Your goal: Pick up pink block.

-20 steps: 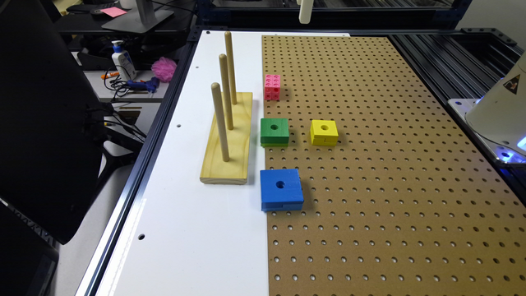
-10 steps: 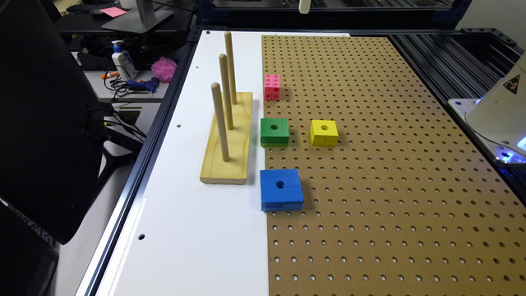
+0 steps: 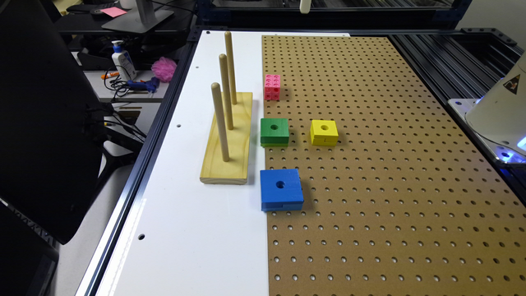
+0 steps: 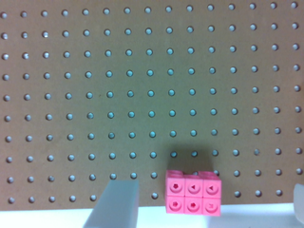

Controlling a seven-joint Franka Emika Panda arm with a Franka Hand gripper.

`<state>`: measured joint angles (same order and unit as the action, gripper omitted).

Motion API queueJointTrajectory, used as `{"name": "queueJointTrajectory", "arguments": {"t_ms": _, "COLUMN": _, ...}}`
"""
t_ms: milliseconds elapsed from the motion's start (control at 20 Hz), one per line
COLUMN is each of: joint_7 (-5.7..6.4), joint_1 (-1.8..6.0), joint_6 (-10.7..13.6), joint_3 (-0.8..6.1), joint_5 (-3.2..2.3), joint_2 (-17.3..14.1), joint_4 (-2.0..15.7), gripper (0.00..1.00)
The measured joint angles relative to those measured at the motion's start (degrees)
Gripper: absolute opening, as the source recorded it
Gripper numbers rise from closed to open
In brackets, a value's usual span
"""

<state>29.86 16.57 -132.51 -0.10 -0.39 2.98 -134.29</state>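
In the wrist view we see the hand (image 4: 206, 209) with its two pale fingers (image 4: 116, 204) spread wide apart and holding nothing; the pink block (image 4: 193, 193) lies between them, nearer one finger than the other, touched by neither. In the exterior view a small white part (image 3: 305, 5) at the far top edge is probably the hand.

We see the pink block (image 3: 272, 86) as a small bright pink body built of little snap-together cubes, each face bearing a round dimple; the wrist view shows three cubes across and two rows on the side facing the camera. It rests on the brown pegboard (image 3: 390, 164), right at the pegboard's left edge in the exterior view, where it meets the white tabletop (image 3: 185, 205).

Nearer than the pink block, a green block (image 3: 274, 131) and a yellow block (image 3: 324, 132) sit side by side, each with a centre hole; nearer still lies a larger blue block (image 3: 281, 189). To the exterior view's left of these, a wooden base with three upright pegs (image 3: 227, 135) stands on the white tabletop.

At the exterior view's right edge, a white robot base (image 3: 499, 115) carries a triangular warning label (image 3: 512, 84); we cannot read any writing on it.
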Motion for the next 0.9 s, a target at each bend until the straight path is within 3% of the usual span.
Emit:
{"name": "queueJointTrajectory", "arguments": {"t_ms": 150, "joint_7": 0.0, "joint_1": 0.04, "joint_6": -3.6, "joint_3": 0.0, "joint_5": 0.0, "joint_2": -3.9, "joint_4": 0.22, "gripper": 1.0}}
{"name": "queueJointTrajectory", "arguments": {"t_ms": 400, "joint_7": -0.01, "joint_1": 0.07, "joint_6": -4.0, "joint_3": 0.0, "joint_5": 0.0, "joint_2": -4.6, "joint_4": 0.06, "gripper": 1.0}}
{"name": "queueJointTrajectory", "arguments": {"t_ms": 650, "joint_7": -0.01, "joint_1": 0.07, "joint_6": -6.6, "joint_3": 0.01, "joint_5": 0.0, "joint_2": -7.5, "joint_4": -0.05, "gripper": 1.0}}
{"name": "queueJointTrajectory", "arguments": {"t_ms": 900, "joint_7": -0.01, "joint_1": 0.05, "joint_6": -7.0, "joint_3": 0.17, "joint_5": 0.0, "joint_2": -8.3, "joint_4": -0.09, "gripper": 1.0}}
